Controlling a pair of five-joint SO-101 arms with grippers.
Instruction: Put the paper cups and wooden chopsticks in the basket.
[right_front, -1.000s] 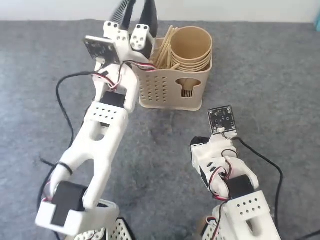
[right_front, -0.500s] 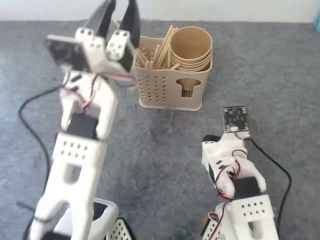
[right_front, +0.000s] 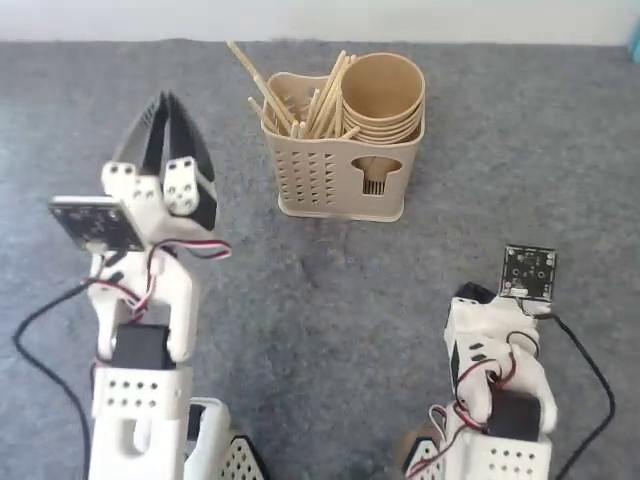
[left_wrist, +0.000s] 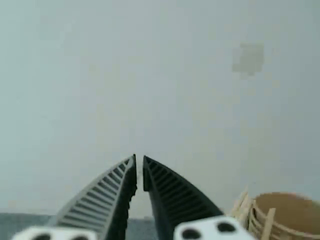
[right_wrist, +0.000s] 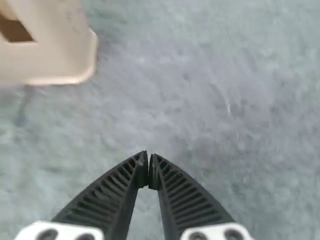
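The left gripper (right_front: 165, 103), jaws together and empty, has the basket (right_front: 320, 180) to its right, holding the cups (right_front: 383, 90) and chopsticks (right_front: 322, 98). One stick leans toward these jaws, and a careless swing could flick it out. The right gripper (right_wrist: 148, 156), jaws together and empty, has the basket ahead of it.

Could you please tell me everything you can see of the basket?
The basket is beige and looks like plastic, with rounded corners, rows of small holes in its walls and a shaped cutout in the front. It stands upright on the grey table. A stack of paper cups fills one side, and chopsticks lean out of the other. Nothing else touches it.
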